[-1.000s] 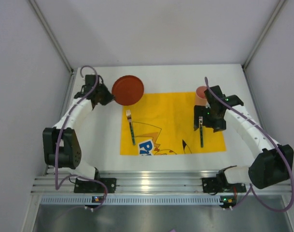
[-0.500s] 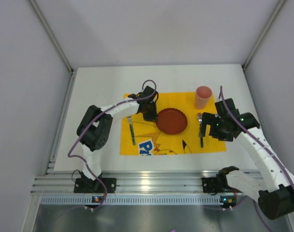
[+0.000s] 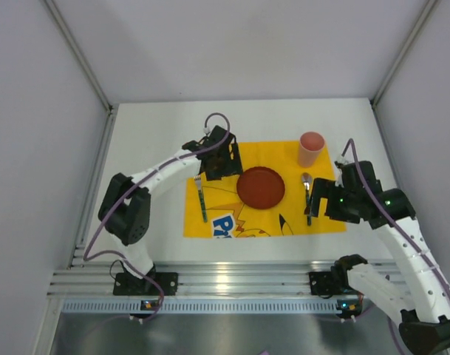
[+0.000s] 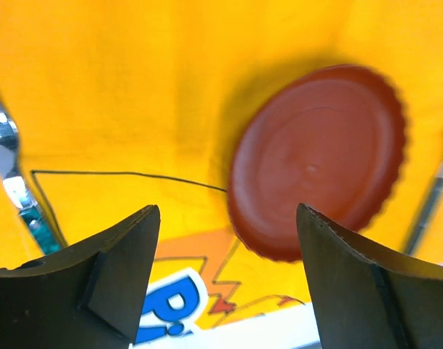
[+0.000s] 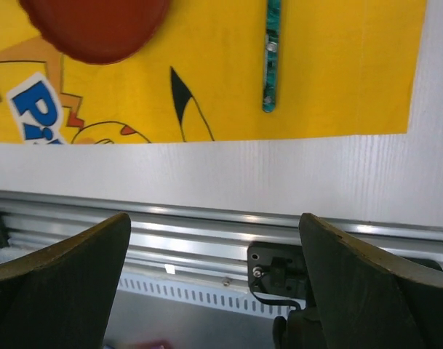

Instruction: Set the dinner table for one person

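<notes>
You have the cloth (image 3: 273, 154) flat on the table (image 3: 151, 133), the plate (image 3: 261, 187) at its middle, the fork (image 3: 201, 196) left of the plate, the spoon (image 3: 307, 198) right of it, the cup (image 3: 311, 148) just behind the spoon

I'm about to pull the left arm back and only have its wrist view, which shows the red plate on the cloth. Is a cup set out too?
Observer: Yes, a pink cup stands upright on the far right corner of the yellow cloth.
Operator: And the thin handle at my right edge?
Observer: That's a spoon, lying to the right of the plate, bowl end away from the arms.
Operator: Is the right arm busy?
Observer: No, the right gripper hovers by the spoon, jaws wide, holding nothing.
</notes>
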Tool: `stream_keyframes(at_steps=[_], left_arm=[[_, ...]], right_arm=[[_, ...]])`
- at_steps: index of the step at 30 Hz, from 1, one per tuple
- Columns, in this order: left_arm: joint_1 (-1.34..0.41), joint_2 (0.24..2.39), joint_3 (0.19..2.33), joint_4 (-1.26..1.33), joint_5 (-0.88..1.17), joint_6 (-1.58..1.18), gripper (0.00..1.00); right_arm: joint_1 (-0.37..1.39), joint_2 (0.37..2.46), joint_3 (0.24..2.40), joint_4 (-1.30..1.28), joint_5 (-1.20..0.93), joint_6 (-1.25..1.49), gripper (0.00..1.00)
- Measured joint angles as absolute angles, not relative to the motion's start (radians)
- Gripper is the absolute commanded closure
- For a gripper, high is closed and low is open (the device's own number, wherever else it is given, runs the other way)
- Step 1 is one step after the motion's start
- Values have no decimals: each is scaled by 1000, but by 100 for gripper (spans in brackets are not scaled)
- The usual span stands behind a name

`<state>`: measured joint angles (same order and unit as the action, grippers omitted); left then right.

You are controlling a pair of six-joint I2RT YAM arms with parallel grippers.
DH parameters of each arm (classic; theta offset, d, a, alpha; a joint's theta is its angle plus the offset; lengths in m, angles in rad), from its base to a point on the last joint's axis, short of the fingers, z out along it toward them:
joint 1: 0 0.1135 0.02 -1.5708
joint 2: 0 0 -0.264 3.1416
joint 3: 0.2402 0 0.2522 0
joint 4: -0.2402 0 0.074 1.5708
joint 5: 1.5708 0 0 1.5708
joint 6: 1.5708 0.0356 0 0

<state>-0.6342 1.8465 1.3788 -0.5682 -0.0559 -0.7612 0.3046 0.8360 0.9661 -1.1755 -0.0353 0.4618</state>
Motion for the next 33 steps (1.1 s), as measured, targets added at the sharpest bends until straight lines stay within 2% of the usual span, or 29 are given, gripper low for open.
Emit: stream_keyframes(at_steps=[5,8,13,14,15,18,21,25,30,33], left_arm=[[-637,1573,1367,-570,-106,-701,19],[-637,1340,1266,-510,-179,-628,16],[-638,876,860,-285,-392,-393,16],[-637,802,751,-200,-443,-323,6],[-638,752,656,-133,-488,-254,4],[-631,680,400,54,-612,-91,4],[-541,692,240,183,-611,-6,5],[-338,817,186,359,-553,-3,4],[-157,1132,191,651,-442,-11,4],[-118,1386,259,752,-413,-9,10]], right_arm=[[305,752,1066,-1106,-166,422,0],[305,675,1105,-1020,-213,416,0],[305,532,986,-866,-225,455,0],[305,518,946,-845,-234,465,0],[305,507,905,-820,-244,475,0],[305,490,824,-787,-274,494,0],[305,481,816,-767,-283,498,0],[305,503,834,-726,-298,501,0],[305,605,905,-713,-316,508,0],[305,681,960,-698,-328,505,0]])
